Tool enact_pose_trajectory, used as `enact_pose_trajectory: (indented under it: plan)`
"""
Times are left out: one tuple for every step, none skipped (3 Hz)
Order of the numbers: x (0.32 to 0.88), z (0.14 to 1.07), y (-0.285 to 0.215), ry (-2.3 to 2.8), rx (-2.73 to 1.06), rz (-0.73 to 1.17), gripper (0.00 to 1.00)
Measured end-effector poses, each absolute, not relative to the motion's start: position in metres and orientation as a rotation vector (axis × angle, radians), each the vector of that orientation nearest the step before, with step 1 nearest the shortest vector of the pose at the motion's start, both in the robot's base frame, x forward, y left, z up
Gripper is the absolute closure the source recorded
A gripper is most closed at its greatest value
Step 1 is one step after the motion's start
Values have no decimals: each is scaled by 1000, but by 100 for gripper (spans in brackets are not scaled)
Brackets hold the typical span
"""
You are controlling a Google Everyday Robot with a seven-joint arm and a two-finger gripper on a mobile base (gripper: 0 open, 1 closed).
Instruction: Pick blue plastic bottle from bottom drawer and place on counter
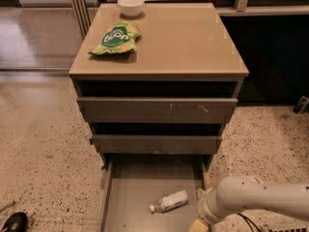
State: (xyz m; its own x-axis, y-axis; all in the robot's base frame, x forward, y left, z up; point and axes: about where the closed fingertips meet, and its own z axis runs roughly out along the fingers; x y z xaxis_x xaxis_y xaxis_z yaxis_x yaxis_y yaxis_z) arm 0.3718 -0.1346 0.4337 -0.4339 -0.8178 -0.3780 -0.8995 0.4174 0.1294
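Note:
The blue plastic bottle [169, 201] lies on its side on the floor of the bottom drawer [129, 193], which is pulled open, with its white cap pointing left. My gripper [199, 224] is at the frame's bottom edge, just right of the bottle and a little nearer the camera, partly cut off by the frame. The white arm [260, 199] reaches in from the right. The tan counter [188, 37] tops the cabinet above.
A green snack bag [116, 37] and a white bowl [131, 5] sit on the counter's left rear part. The two upper grey drawers [154, 110] are slightly open. Speckled floor lies on both sides, and a dark object [13, 222] lies at the bottom left.

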Motion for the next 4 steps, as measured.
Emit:
enact_pose_trajectory:
  plan:
    - [372,434,-135,2418,-1500,459,0]
    - [371,429,-134,2400,-1519,480,0]
    - [386,414,-117,2315,-1593,505,0]
    - [386,414,-117,2315,-1592,505,0]
